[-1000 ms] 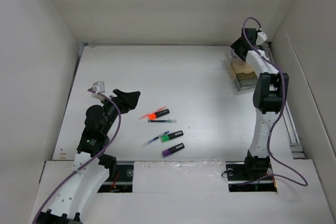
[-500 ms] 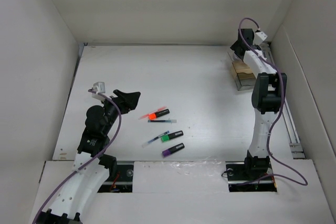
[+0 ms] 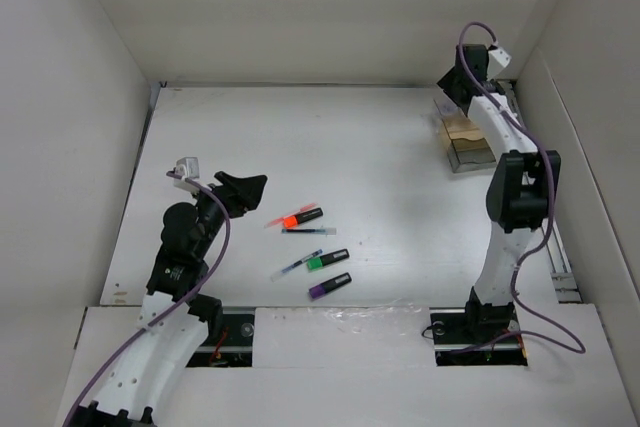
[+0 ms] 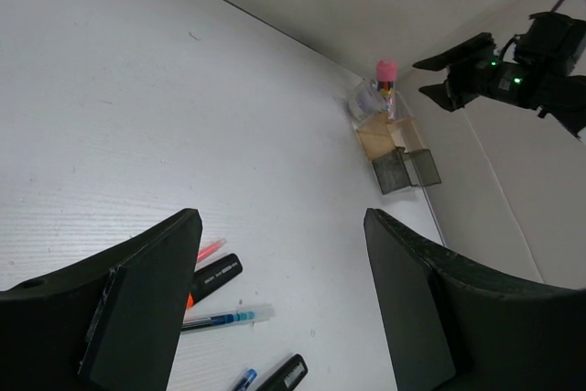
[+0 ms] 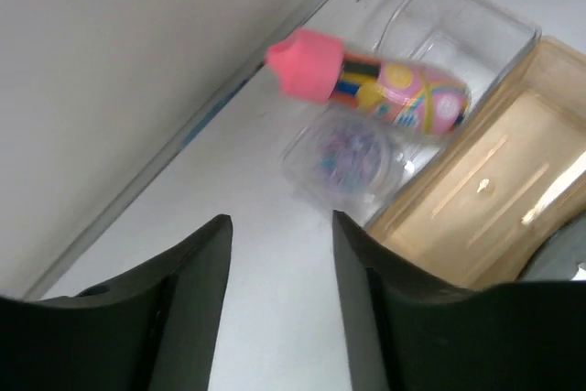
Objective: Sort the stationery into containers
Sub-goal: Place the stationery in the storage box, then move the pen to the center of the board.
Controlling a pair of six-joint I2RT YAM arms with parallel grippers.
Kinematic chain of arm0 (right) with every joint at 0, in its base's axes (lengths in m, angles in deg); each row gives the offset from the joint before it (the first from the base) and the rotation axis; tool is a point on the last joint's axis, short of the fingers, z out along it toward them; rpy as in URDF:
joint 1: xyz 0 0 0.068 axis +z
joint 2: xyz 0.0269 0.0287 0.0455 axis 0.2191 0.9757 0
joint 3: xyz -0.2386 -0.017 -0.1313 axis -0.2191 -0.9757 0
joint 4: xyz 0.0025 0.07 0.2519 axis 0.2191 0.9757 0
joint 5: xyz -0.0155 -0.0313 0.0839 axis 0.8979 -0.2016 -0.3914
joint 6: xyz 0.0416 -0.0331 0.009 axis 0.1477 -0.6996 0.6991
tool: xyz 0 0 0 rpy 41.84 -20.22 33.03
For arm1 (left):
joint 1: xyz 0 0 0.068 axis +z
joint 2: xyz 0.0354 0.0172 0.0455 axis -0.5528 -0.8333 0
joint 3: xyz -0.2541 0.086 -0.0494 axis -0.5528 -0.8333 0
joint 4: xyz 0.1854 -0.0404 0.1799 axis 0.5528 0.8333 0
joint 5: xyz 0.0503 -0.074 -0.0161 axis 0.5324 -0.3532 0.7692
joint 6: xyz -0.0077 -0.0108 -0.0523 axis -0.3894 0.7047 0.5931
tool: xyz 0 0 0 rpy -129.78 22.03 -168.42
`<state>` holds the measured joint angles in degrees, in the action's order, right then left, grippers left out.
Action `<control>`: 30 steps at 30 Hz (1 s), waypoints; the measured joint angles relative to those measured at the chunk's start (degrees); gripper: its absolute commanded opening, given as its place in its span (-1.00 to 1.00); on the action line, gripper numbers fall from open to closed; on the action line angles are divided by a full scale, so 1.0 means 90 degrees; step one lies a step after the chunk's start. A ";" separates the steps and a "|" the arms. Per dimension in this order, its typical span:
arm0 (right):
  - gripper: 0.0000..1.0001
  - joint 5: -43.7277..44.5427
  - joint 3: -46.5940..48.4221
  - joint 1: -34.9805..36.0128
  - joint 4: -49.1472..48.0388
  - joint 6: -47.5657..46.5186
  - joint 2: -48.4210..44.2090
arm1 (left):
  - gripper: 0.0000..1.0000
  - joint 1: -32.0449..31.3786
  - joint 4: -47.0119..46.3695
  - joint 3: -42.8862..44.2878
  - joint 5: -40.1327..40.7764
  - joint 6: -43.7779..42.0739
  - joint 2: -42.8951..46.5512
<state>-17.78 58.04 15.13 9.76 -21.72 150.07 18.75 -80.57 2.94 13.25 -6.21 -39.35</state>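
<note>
Three black highlighters lie mid-table: orange-ended [image 3: 300, 217], green-ended [image 3: 326, 260], purple-ended [image 3: 329, 285]. Two thin blue pens [image 3: 308, 231] [image 3: 296, 268] lie between them. The smoky organiser [image 3: 468, 152] with a tan bottom stands at the far right. A pink-topped jar [image 5: 366, 84] leans in its clear far compartment, beside a small round clear pot [image 5: 352, 153]. The jar also shows in the left wrist view [image 4: 386, 70]. My right gripper [image 5: 281, 222] is open and empty, above the organiser's far end. My left gripper [image 4: 282, 217] is open and empty, left of the highlighters.
White walls close the table at left, back and right. A metal rail [image 3: 555, 247] runs along the right edge. Purple cables [image 3: 225, 237] hang from both arms.
My right gripper has lifted and drawn back from the organiser towards the far wall. The left arm and the stationery have not moved.
</note>
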 measured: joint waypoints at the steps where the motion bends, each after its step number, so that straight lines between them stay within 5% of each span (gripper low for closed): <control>1: -0.38 -0.0083 -0.0206 0.0061 -0.0061 0.0027 -0.0274 | 0.37 0.0000 0.0002 0.0000 0.0002 0.0000 0.0010; 4: -0.89 -0.0342 -0.0843 0.0364 -0.0270 0.0092 -0.1088 | 0.37 0.0000 0.0024 0.0000 0.0007 0.0000 0.0036; 6: -1.00 -0.0546 -0.1345 0.0712 -0.0498 0.0148 -0.1588 | 0.37 0.0000 0.0032 0.0000 0.0032 -0.0002 0.0058; 14: -1.00 -0.1260 -0.3106 0.2841 -0.0913 0.0248 -0.2047 | 0.35 0.0000 0.0066 -0.0211 0.0274 -0.0058 0.0202; 25: -1.00 -0.1608 -0.4833 0.5149 -0.0007 0.0194 -0.3211 | 0.35 0.0000 0.0192 -0.0517 0.0867 -0.0272 0.0534; 27: -0.89 -0.1428 -0.4988 0.5370 0.0209 0.0362 -0.3473 | 0.35 0.0000 0.0192 -0.0549 0.0933 -0.0325 0.0568; 30: -0.30 -0.1226 -0.5297 0.5659 0.0432 0.0646 -0.3648 | 0.35 0.0000 0.0187 -0.0624 0.1035 -0.0406 0.0644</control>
<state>-28.81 10.37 66.06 13.65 -15.91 117.24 18.75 -78.88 -2.68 22.56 -9.86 -33.55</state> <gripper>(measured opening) 0.224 0.676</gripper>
